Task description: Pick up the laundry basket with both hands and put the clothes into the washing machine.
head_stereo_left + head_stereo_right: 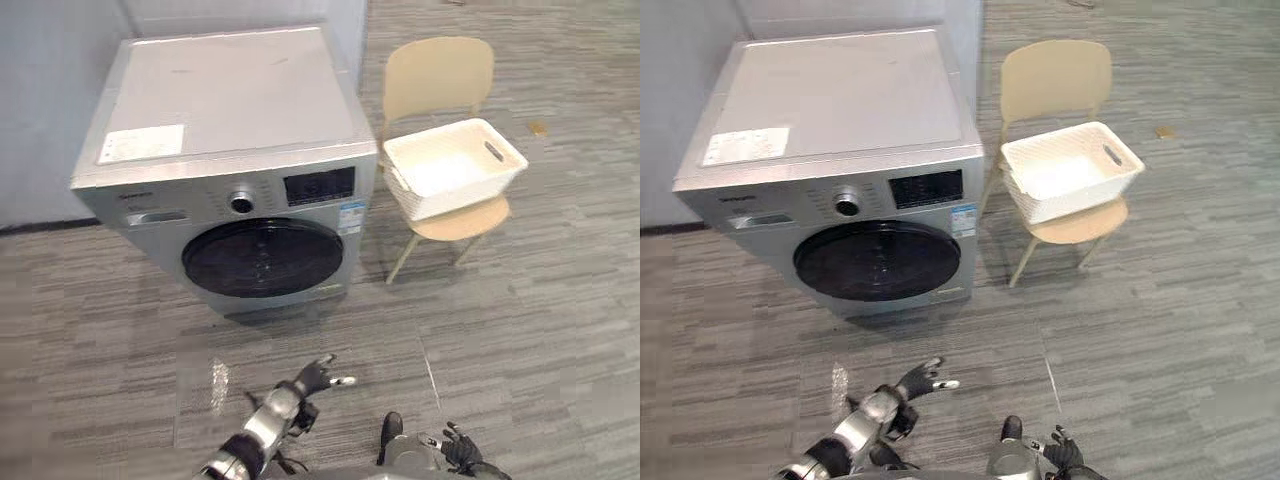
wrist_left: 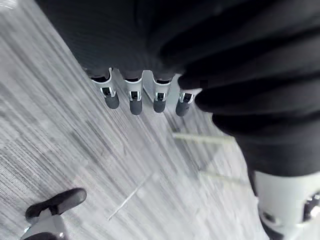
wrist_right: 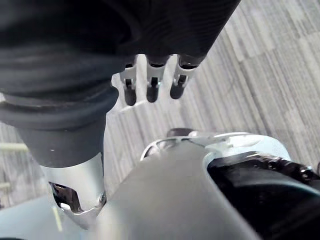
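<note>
The laundry basket (image 1: 440, 205) is being carried by the seat of a pale wooden chair (image 1: 438, 75) in the upper right of the frame, just right of the washing machine (image 1: 230, 100). The white basket is sitting upright with its open top facing up. Its long axis is lying roughly across the frame, rising slightly towards the right. One short end is turned towards the machine, and the other, with a handle slot (image 1: 495, 150), is pointed towards the right edge. The basket's inside is seen as plain white, and whether clothes are lying in it cannot be told.

The machine is standing in the upper left and centre, against a wall. Its round dark door (image 1: 263, 257) is shut and is facing the lower edge of the frame.

The left hand (image 1: 315, 378) is being held low in the bottom centre, over the grey striped floor (image 1: 560, 330), with its fingers (image 2: 135, 100) straight and nothing grasped. The right hand (image 1: 460, 447) is being held at the bottom edge, right of centre, with its fingers (image 3: 150, 90) likewise extended and empty. Both hands are well apart from the basket and the machine.
</note>
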You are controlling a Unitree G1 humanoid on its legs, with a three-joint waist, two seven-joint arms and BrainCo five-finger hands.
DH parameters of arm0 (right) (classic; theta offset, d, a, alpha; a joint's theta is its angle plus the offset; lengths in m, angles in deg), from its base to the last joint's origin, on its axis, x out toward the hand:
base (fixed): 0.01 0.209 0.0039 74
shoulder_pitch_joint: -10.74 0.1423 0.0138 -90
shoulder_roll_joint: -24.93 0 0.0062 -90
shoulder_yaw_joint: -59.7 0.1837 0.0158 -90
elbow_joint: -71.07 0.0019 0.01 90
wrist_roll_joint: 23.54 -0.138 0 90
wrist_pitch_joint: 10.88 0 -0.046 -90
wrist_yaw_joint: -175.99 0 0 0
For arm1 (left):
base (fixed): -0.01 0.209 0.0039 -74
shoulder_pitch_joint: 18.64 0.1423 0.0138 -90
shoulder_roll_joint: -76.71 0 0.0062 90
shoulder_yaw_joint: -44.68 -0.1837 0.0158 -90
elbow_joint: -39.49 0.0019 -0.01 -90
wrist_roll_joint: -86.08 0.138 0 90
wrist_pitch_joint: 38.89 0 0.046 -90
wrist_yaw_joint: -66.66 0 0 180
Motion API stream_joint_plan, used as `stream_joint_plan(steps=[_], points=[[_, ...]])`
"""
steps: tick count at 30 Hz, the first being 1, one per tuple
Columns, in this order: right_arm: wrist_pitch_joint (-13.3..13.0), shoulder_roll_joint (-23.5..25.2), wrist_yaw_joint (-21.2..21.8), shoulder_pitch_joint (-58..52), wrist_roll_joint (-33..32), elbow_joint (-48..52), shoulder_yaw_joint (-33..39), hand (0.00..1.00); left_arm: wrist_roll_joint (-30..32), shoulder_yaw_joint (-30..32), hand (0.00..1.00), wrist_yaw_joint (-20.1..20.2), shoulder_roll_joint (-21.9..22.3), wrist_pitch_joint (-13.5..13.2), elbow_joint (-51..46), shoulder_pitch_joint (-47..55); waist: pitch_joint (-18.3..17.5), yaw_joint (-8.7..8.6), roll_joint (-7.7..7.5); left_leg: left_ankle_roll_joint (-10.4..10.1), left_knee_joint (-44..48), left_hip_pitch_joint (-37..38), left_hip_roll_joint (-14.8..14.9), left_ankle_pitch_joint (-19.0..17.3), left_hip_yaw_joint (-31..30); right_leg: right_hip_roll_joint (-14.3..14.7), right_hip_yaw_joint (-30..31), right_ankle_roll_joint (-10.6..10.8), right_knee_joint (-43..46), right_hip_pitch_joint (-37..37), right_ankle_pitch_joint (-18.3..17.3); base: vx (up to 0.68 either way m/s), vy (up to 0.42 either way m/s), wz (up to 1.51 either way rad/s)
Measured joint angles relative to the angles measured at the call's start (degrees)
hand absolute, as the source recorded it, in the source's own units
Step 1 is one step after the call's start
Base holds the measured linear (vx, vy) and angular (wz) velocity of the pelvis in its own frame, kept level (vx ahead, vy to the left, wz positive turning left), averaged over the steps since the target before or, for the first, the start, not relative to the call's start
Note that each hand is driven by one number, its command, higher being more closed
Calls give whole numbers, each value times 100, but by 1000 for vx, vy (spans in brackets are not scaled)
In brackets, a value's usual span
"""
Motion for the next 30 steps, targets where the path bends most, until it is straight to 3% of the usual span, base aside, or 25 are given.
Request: stream_joint_plan(steps=[2, 3, 5, 8, 10, 11, 12, 13, 14, 15, 16, 17, 18, 20, 22, 23, 24, 25, 26, 27, 28, 30], points=[[-61, -157, -26, 108, -6, -365, -19, 0, -170, 675, 0, -25, -128, -98, -539, 561, 121, 229, 145, 289, 1291, -473, 398, -278, -275, 46, -493, 60, 26, 473, -168, 5, 1, 113], [-62, -190, -56, 145, -14, -439, -37, 0, -204, 813, 0, -30, -140, -139, -663, 696, 141, 282, 184, 315, 1448, -526, 429, -294, -253, 34, -655, 111, 37, 610, -247, 1, 19, 130], [-99, -242, -214, 196, -61, -662, -28, 0, -294, 1219, 0, -147, -149, -302, -1046, 1020, 157, 347, 219, 513, 1532, -629, 375, -434, 161, -69, -1375, 343, 45, 958, -539, -4, 51, 165], [-192, -274, -449, 198, -184, -769, 39, 0, -256, 1673, 0, -601, 72, -628, -1285, 1354, 135, 588, 243, 997, 1596, -673, 298, -1076, 1117, -84, -2165, 697, 178, 1299, -782, 95, 122, 159], [-234, -201, -564, 240, -264, -781, 234, 0, -92, 1853, 0, -887, 109, -653, -1278, 1470, 55, 797, 64, 987, 1713, -892, 2, -1282, 815, -401, -2423, 844, 840, 1257, -1099, 232, 176, 129], [-277, -112, -628, 272, -340, -841, 370, 0, -36, 1967, 0, -1023, 132, -692, -1215, 1615, -9, 814, -140, 1047, 1789, -1037, -214, -1485, 505, -772, -2558, 792, 1502, 1241, -1239, 275, 155, 124], [-281, -95, -642, 321, -397, -888, 454, 0, -8, 2003, 0, -1071, 179, -694, -1128, 1643, -18, 805, -162, 1080, 1824, -1080, -317, -1525, 334, -946, -2552, 771, 1939, 1224, -1223, 410, 270, 159], [-274, -81, -669, 379, -444, -939, 591, 0, 89, 2121, 0, -1141, 237, -689, -1003, 1710, -30, 798, -213, 1076, 1802, -1074, -556, -1584, 7, -1395, -2290, 679, 3067, 1010, -963, 479, 313, 187], [-288, -84, -718, 416, -498, -918, 650, 0, 158, 2222, 0, -1163, 248, -701, -998, 1749, -31, 767, -221, 1088, 1724, -968, -774, -1680, -464, -1705, -1353, 132, 4469, 519, -596, 466, 292, 167], [-291, -81, -729, 430, -509, -916, 645, 0, 160, 2222, 0, -1169, 255, -701, -995, 1740, -31, 769, -226, 1084, 1704, -941, -816, -1689, -550, -1679, -1148, 95, 4664, 398, -680, 379, 124, 160], [-294, -44, -754, 461, -555, -820, 630, 0, 179, 2322, 0, -1240, 205, -719, -939, 1747, -21, 773, -235, 1103, 1497, -714, -943, -1715, -899, -1412, -350, 101, 5278, -77, -1095, 394, 40, 134], [-323, 13, -768, 444, -629, -643, 612, 0, 265, 2457, 0, -1284, 218, -737, -809, 1791, 2, 767, -183, 999, 1224, -376, -1016, -1651, -1244, -994, 137, 16, 5419, -406, -1388, 402, 16, 150], [-355, 41, -769, 403, -670, -524, 584, 0, 308, 2460, 0, -1285, 202, -743, -713, 1799, 39, 749, -85, 926, 1106, -234, -1025, -1606, -1426, -769, 320, -18, 5356, -566, -1509, 409, -21, 160], [-479, 115, -760, 289, -859, -184, 454, 0, 398, 2456, 0, -1244, 179, -748, -374, 1784, 34, 615, -116, 755, 814, 68, -1114, -1491, -2229, -219, 884, -131, 4659, -1183, -1778, 359, -105, 188], [-535, 193, -761, 238, -925, -58, 459, 0, 418, 2453, 0, -1222, 181, -739, -166, 1699, 44, 582, -209, 693, 836, 140, -1122, -1465, -2755, -3, 1599, -144, 3844, -1596, -1755, 311, -212, 168], [-553, 222, -760, 214, -943, -28, 460, 0, 431, 2452, 0, -1218, 181, -739, -152, 1658, 55, 579, -223, 629, 850, 136, -1105, -1462, -2875, 36, 1769, -154, 3575, -1653, -1707, 358, -296, 190], [-566, 345, -755, 121, -984, 99, 456, 0, 503, 2450, 0, -1194, 169, -745, -144, 1606, 87, 577, -312, 342, 982, 106, -1053, -1532, -3118, 111, 2128, -192, 2615, -1656, -1254, 343, -346, 170], [-582, 570, -753, 66, -1065, 146, 415, 0, 514, 2517, 0, -1133, -21, -765, -239, 1605, 110, 660, -615, 73, 1195, -27, -1146, -1704, -3278, 7, 2426, -164, 1775, -1651, 140, 314, -387, 159], [-577, 614, -746, 133, -1072, 117, 369, 0, 558, 2603, 0, -1121, -17, -774, -184, 1486, 155, 723, -655, -44, 1390, -52, -1040, -1835, -3406, 36, 2454, 43, 1989, -1651, -125, 262, -516, 83], [-564, 647, -716, 164, -1049, 133, 315, 0, 597, 2642, 0, -1117, 74, -718, -30, 1402, 123, 797, -420, -185, 1548, -160, -692, -1935, -3573, 305, 2208, -100, 2093, -1628, -356, 177, -477, 47], [-551, 536, -630, 123, -1046, 207, 238, 0, 610, 2671, 0, -1113, 238, -717, 22, 1411, 98, 779, -291, -256, 1558, -283, -494, -1958, -3756, 466, 1976, -168, 2062, -1625, -482, 161, -424, 40], [-489, 420, -331, 4, -973, 432, 115, 0, 756, 2697, 0, -1098, 461, -721, 30, 1306, 134, 783, -33, -280, 1517, -417, -339, -1957, -3952, 562, 1667, -230, 2026, -1572, -572, 87, -224, 61]])
